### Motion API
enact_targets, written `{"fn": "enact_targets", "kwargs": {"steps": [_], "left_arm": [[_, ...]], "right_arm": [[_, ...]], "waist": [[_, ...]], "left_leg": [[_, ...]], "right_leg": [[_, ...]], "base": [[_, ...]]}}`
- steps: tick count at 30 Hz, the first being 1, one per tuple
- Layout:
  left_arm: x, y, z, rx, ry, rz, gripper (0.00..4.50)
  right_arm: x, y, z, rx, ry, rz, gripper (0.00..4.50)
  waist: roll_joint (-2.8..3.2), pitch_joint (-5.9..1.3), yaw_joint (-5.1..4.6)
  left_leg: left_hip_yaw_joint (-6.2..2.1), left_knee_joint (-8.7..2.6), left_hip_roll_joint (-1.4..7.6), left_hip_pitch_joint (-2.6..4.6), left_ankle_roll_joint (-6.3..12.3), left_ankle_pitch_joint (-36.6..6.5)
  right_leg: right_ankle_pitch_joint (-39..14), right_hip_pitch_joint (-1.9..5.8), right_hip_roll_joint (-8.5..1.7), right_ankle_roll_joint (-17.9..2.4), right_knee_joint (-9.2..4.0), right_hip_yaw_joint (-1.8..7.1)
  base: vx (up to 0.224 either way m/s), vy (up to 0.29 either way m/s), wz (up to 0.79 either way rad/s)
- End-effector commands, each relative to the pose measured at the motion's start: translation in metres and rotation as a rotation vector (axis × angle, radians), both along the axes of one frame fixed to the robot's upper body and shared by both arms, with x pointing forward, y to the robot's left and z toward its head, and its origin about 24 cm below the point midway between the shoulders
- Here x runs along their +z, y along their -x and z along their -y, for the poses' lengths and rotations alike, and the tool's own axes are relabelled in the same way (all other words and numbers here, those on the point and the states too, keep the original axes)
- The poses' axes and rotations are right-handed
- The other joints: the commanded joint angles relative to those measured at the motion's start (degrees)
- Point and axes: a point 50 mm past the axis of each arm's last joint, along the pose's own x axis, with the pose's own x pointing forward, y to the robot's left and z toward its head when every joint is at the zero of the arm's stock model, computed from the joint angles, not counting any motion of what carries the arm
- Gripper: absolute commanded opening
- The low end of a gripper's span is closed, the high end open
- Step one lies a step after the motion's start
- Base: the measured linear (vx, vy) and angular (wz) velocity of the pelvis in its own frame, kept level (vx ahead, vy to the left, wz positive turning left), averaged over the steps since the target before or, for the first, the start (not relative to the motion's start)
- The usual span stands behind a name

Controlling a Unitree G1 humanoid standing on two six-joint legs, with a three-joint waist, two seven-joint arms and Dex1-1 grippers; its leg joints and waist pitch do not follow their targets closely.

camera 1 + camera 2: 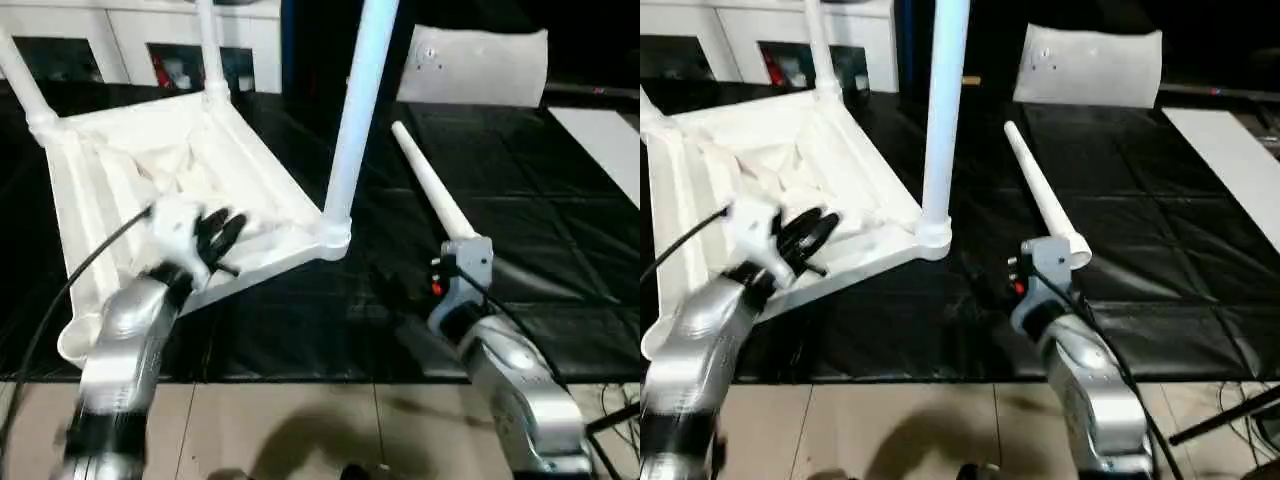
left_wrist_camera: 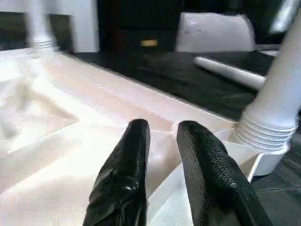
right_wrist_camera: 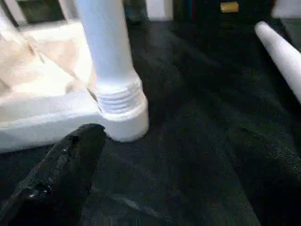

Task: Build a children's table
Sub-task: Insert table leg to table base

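- Left gripper [image 2: 162, 155]: black fingers slightly parted, nothing between them, silver forearm angled forward.
- Right gripper [image 3: 61, 174]: both black fingers visible; jaws wide apart.

Head eyes look down; wrist cameras near table top [image 2: 141, 103].

Silver forearms [image 1: 125, 340], thin black cables, white wrists, black-fingered left claw [image 1: 222, 237].

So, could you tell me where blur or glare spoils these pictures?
Left eye view: the left arm's silver forearm smears near the bottom edge. Left wrist view: the table top's ribbed underside is washed out by glare, and the far leg is blurred. Right wrist view: the near black finger is out of focus; the screwed-in leg reads clearly.
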Motion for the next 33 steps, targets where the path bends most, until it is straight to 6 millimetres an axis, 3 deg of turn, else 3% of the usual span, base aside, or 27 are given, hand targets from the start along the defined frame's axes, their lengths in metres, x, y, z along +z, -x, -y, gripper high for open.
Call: {"fn": "enact_targets", "kwargs": {"steps": [1, 2, 7, 8, 9, 12, 13, 14, 15, 16, 17, 18, 19, 20, 21, 22, 23, 24, 25, 26, 27, 28, 29, 30, 31, 32, 33], "left_arm": [[0.007, 0.018, 0.002, 0.047, -0.004, 0.028, 1.19], [0.007, 0.026, 0.005, 0.055, -0.007, 0.039, 1.19], [-0.002, 0.047, 0.011, 0.084, -0.017, -0.002, 1.19], [-0.006, 0.053, 0.011, 0.087, -0.05, -0.024, 1.19], [-0.006, 0.054, 0.011, 0.098, -0.037, -0.027, 1.19], [-0.004, 0.057, 0.011, 0.125, -0.008, -0.041, 1.19], [-0.004, 0.058, 0.011, 0.128, -0.008, -0.047, 1.19], [-0.004, 0.058, 0.011, 0.128, -0.007, -0.048, 1.19], [-0.003, 0.061, 0.01, 0.134, 0.021, -0.056, 1.39], [-0.002, 0.065, 0.008, 0.165, 0.062, -0.064, 1.39], [-0.002, 0.066, 0.007, 0.179, 0.078, -0.068, 1.39], [-0.001, 0.067, 0.006, 0.187, 0.087, -0.059, 1.39], [0.0, 0.067, 0.006, 0.184, 0.079, -0.059, 1.39], [0.001, 0.068, 0.006, 0.18, 0.073, -0.059, 1.39], [0.001, 0.068, 0.007, 0.166, 0.053, -0.063, 1.39], [0.002, 0.069, 0.008, 0.151, 0.031, -0.062, 1.39], [0.002, 0.07, 0.009, 0.136, 0.018, -0.059, 1.39], [0.002, 0.07, 0.01, 0.126, 0.012, -0.058, 1.39], [0.003, 0.07, 0.011, 0.119, 0.013, -0.059, 1.39], [0.003, 0.07, 0.011, 0.116, 0.016, -0.062, 1.39], [0.003, 0.07, 0.011, 0.114, 0.019, -0.064, 1.39], [0.003, 0.07, 0.011, 0.114, 0.019, -0.064, 1.39], [0.003, 0.07, 0.012, 0.109, 0.023, -0.064, 1.39], [0.003, 0.07, 0.012, 0.108, 0.027, -0.064, 1.39], [0.003, 0.071, 0.012, 0.104, 0.039, -0.066, 1.39], [0.003, 0.071, 0.014, 0.096, 0.055, -0.068, 1.39], [0.003, 0.072, 0.014, 0.095, 0.055, -0.065, 1.39]], "right_arm": [[0.002, 0.007, 0.001, -0.013, 0.027, 0.011, 4.5], [0.001, 0.01, 0.002, -0.018, 0.015, 0.016, 4.5], [-0.001, 0.018, 0.004, -0.038, -0.049, 0.029, 4.5], [-0.001, 0.02, 0.004, -0.052, -0.075, 0.016, 4.5], [0.0, 0.02, 0.003, -0.039, -0.081, 0.023, 4.5], [0.0, 0.023, -0.003, 0.006, -0.08, 0.026, 4.5], [0.0, 0.023, -0.004, 0.017, -0.078, 0.024, 4.5], [0.0, 0.023, -0.004, 0.019, -0.078, 0.023, 4.5], [-0.001, 0.024, -0.006, 0.036, -0.069, 0.024, 4.5], [-0.003, 0.025, -0.007, 0.051, -0.066, 0.023, 4.5], [-0.003, 0.025, -0.008, 0.057, -0.067, 0.022, 4.5], [-0.004, 0.025, -0.008, 0.061, -0.067, 0.02, 4.5], [-0.004, 0.025, -0.007, 0.063, -0.067, 0.019, 4.5], [-0.005, 0.025, -0.007, 0.066, -0.068, 0.017, 4.5], [-0.006, 0.025, -0.006, 0.067, -0.061, 0.014, 4.5], [-0.007, 0.025, -0.006, 0.069, -0.056, 0.01, 4.5], [-0.007, 0.025, -0.005, 0.068, -0.05, 0.008, 4.5], [-0.007, 0.025, -0.004, 0.063, -0.044, 0.009, 4.5], [-0.006, 0.025, -0.002, 0.044, -0.043, 0.016, 4.5], [-0.006, 0.025, 0.0, 0.018, -0.047, 0.024, 4.5], [-0.006, 0.025, 0.001, 0.008, -0.047, 0.03, 4.5], [-0.006, 0.025, 0.001, 0.008, -0.047, 0.03, 4.5], [-0.004, 0.028, 0.002, 0.005, -0.042, 0.04, 4.5], [-0.004, 0.029, 0.002, 0.003, -0.042, 0.043, 4.5], [-0.002, 0.031, 0.002, -0.005, -0.043, 0.052, 4.5], [0.0, 0.033, 0.004, -0.03, -0.054, 0.06, 4.5], [0.0, 0.035, 0.005, -0.046, -0.062, 0.056, 4.5]], "waist": [[0.17, -3.38, -0.09], [0.33, -3.52, -0.05], [0.22, -3.19, -0.84], [-0.13, -3.15, -0.87], [0.16, -3.01, -1.12], [0.52, -2.26, -2.34], [0.99, -1.7, -2.72], [1.45, -1.48, -2.71], [1.66, -0.9, -1.28], [1.78, 0.18, -0.21], [0.99, 0.2, 0.19], [-2.88, 0.25, 0.5], [-2.08, 0.56, 0.29], [-2.49, -1.31, 2.49], [-1.96, -2.0, 4.35], [-1.56, -3.05, 3.89], [-2.12, -2.99, 3.77], [-0.22, -4.35, 3.49], [0.2, -4.7, 2.89], [0.53, -4.97, 3.0], [1.06, -5.01, 2.74], [1.35, -4.83, 1.87], [2.47, -4.99, 1.11], [1.21, -3.5, 0.88], [0.16, -3.64, 1.08], [0.62, -2.56, 1.58], [-0.22, -2.22, 1.36]], "left_leg": [[0.28, -3.46, 0.81, -0.7, 3.21, -8.94], [-0.01, -3.58, 1.22, -0.71, 2.86, -9.47], [-0.34, -3.61, 1.07, -0.44, 3.33, -14.46], [-0.38, -3.59, 1.14, -0.4, 3.45, -14.95], [-0.71, -3.76, 1.24, -0.34, 3.39, -16.09], [-1.63, -4.4, 2.11, 1.37, 2.24, -27.87], [-2.37, -5.5, 3.56, 2.24, 2.32, -35.08], [-2.99, -7.06, 5.22, 1.95, 2.28, -39.62], [-3.28, -11.64, 8.96, -0.41, 1.81, -49.95], [-0.47, -12.99, 7.94, 0.72, 2.37, -55.28], [-0.32, -12.59, 8.24, 1.57, 2.57, -55.53], [1.2, -2.81, 2.47, 5.56, 1.74, -45.85], [1.19, 3.64, -1.23, 4.87, 2.72, -31.72], [-0.28, 5.62, -0.94, -0.31, 5.44, -10.36], [-1.54, 2.03, -0.2, -1.78, 4.94, -1.97], [-1.23, -0.98, 0.36, -0.88, 3.38, 6.4], [-3.23, -1.2, -0.97, -4.38, 6.59, 11.07], [-4.4, 0.36, -1.55, -2.39, 10.17, 18.17], [-6.28, 0.79, -2.81, -4.39, 14.48, 24.06], [-6.85, 1.01, -3.13, -4.46, 15.22, 25.84], [-8.29, 0.72, -2.89, -4.31, 15.91, 27.27], [-10.52, 0.08, -2.64, -3.99, 17.67, 29.42], [-9.98, 0.91, 1.31, -0.2, 17.51, 29.14], [-10.83, -0.98, 4.45, -0.31, 18.09, 23.68], [-8.22, -0.86, 1.86, -2.41, 13.57, 16.66], [-7.31, -2.0, 1.05, -2.76, 10.88, 10.4], [-6.08, -3.19, 0.84, -2.41, 6.0, -0.84]], "right_leg": [[-29.12, 3.31, -4.07, 4.44, -6.21, 3.42], [-29.22, 3.54, -4.5, 4.45, -6.04, 3.34], [-32.55, 3.1, -3.67, 7.85, -7.97, 2.0], [-32.76, 3.11, -3.7, 8.0, -8.19, 1.82], [-32.86, 3.18, -3.76, 8.0, -8.29, 1.64], [-38.72, 3.79, -3.25, 8.99, -9.33, -0.1], [-39.35, 4.46, -2.75, 8.78, -8.88, -0.67], [-36.42, 5.58, -2.38, 7.59, -6.38, -0.19], [-21.89, 7.87, -2.01, 3.03, 6.47, 2.47], [-17.32, 6.25, -0.95, 0.73, 9.17, 3.09], [-21.92, 6.27, -1.51, 1.19, 9.87, 4.94], [-51.47, 1.45, -2.55, 4.49, -1.07, 8.44], [-67.06, 0.74, -7.59, 5.38, -7.76, 8.63], [-64.89, 6.07, -10.29, 4.91, -6.85, 14.56], [-46.47, 7.11, -8.07, 3.9, -4.24, 13.91], [-21.91, 6.08, -3.88, 2.54, -0.83, 10.6], [-7.83, 8.13, -3.7, 3.56, 0.77, 7.68], [14.76, 6.53, -2.6, 3.23, 2.31, 6.34], [30.44, 8.68, -2.53, 2.66, 3.6, 3.92], [34.4, 9.09, -2.25, 2.43, 3.43, 2.85], [33.79, 9.36, -2.14, 1.83, 3.42, 1.43], [24.33, 9.48, -1.69, 0.86, 3.38, 0.56], [14.85, 5.86, -1.78, -0.15, 3.27, 2.92], [2.52, 5.29, -4.72, -2.66, 2.33, 5.76], [1.73, 7.69, -5.35, -4.83, 0.55, 6.17], [-1.91, 7.83, -5.37, -5.13, -0.54, 5.97], [-10.85, 8.38, -5.25, -3.89, -1.74, 5.97]], "base": [[0.0, 0.0, 0.0], [0.0, 0.0, 0.0], [0.0, 0.0, 0.0], [0.0, 0.0, 0.0], [0.0, 0.0, 0.0], [0.0, 0.0, 0.0], [0.0, 0.0, 0.0], [0.0, 0.0, 0.0], [0.0, 0.0, 0.0], [0.0, 0.0, 0.0], [0.045, -0.084, 0.03], [0.136, -0.132, -0.03], [0.136, -0.132, -0.03], [0.167, -0.102, -0.02], [0.117, -0.066, 0.15], [0.117, -0.066, 0.15], [0.088, -0.04, 0.17], [0.105, -0.016, 0.38], [0.105, -0.016, 0.38], [0.088, -0.005, 0.64], [0.076, -0.001, 0.6], [0.076, -0.001, 0.6], [0.059, 0.011, 0.45], [0.0, 0.0, 0.0], [0.0, 0.0, 0.0], [-0.062, 0.035, -0.12], [-0.073, 0.026, -0.1]]}}
